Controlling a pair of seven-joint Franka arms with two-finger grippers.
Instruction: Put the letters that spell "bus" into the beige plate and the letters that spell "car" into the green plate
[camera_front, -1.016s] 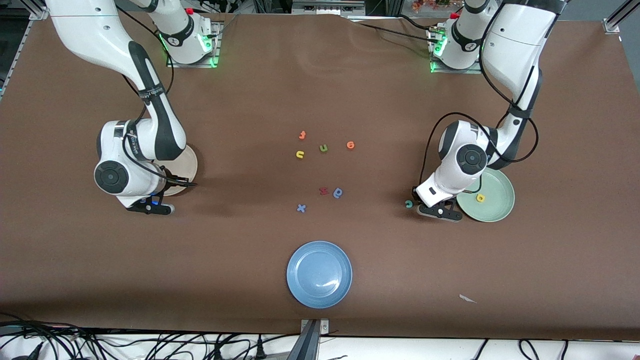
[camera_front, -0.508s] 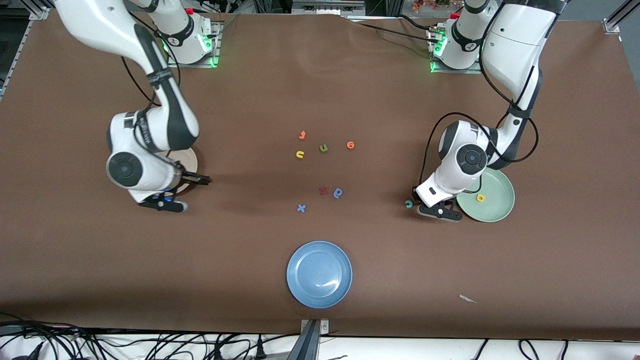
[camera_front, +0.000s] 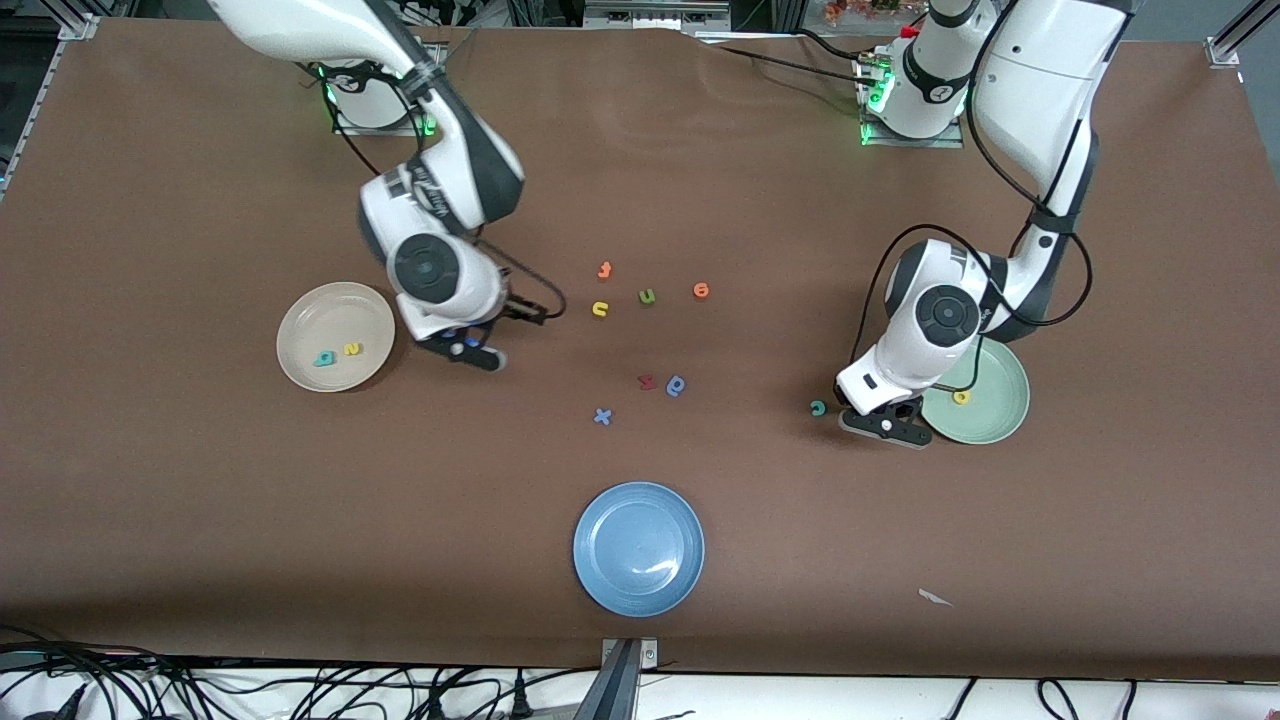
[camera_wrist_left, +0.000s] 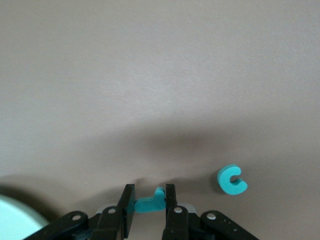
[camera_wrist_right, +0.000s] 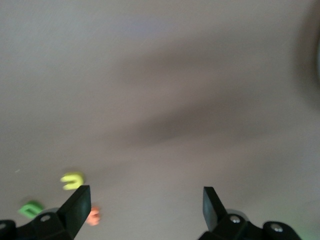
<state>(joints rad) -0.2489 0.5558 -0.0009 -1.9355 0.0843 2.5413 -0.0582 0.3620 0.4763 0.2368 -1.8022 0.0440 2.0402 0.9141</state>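
Check the right gripper (camera_wrist_right: 145, 210): its jaws are released wide with nothing between them, and it hangs over bare table between the beige plate (camera_front: 300, 345) and the yellow "u" (camera_front: 600, 309). The beige plate sits toward the right arm's end of the table and carries the teal "b" (camera_front: 324, 358) and the yellow "s" (camera_front: 352, 349), side by side.

Check the left gripper (camera_wrist_left: 150, 205): it is clenched on the teal "r" (camera_wrist_left: 149, 202), low over the table just beside the green plate (camera_front: 1005, 415). The teal "c" (camera_wrist_left: 231, 180) lies flat on the table close by, apart from the fingers (camera_wrist_left: 128, 207). The yellow "a" (camera_front: 961, 397) lies in the green plate.

From the yellow "u", you find the green "u" (camera_front: 647, 296) at 3 o'clock and an orange letter (camera_front: 604, 270) at 12 o'clock in the front view.
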